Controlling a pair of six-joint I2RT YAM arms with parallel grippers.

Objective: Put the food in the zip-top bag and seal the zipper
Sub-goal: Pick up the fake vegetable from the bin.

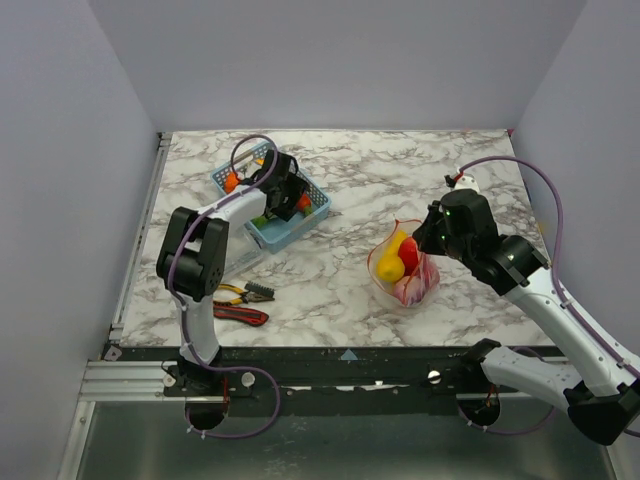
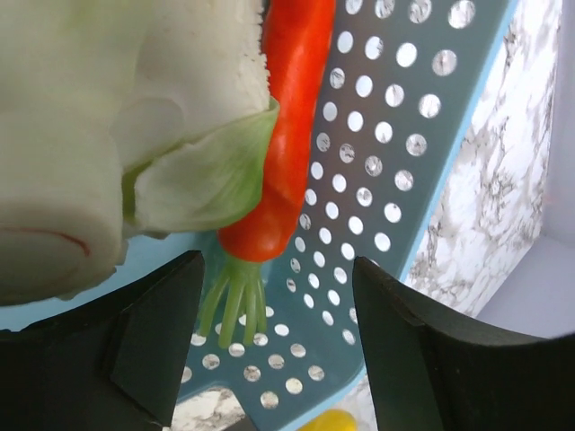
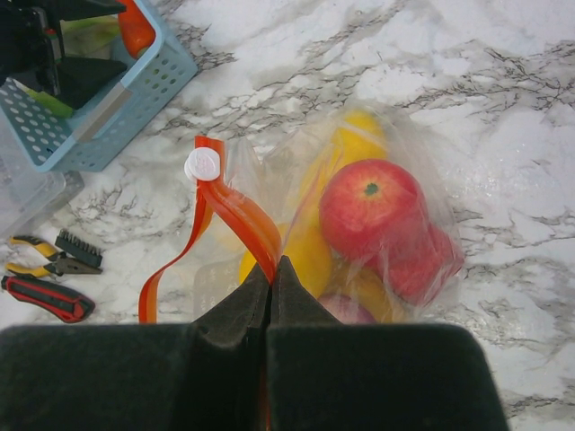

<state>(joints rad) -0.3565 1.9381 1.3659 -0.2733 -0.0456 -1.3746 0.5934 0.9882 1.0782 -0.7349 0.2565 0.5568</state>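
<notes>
The clear zip-top bag (image 1: 405,268) lies right of centre, holding a red apple (image 3: 371,208), yellow pieces (image 3: 310,251) and a purple piece. My right gripper (image 3: 271,269) is shut on its orange-red zipper strip (image 3: 235,214), which curls up with a white slider (image 3: 202,164). My left gripper (image 2: 278,296) is open inside the blue basket (image 1: 272,196), just above a red carrot with green stalks (image 2: 283,153) and a white-green vegetable (image 2: 108,135). An orange piece (image 1: 231,181) also sits in the basket.
Yellow-handled pliers (image 1: 245,293) and a red-handled tool (image 1: 240,315) lie near the front left. A clear container (image 3: 27,193) sits beside the basket. Grey walls enclose the marble table (image 1: 400,180).
</notes>
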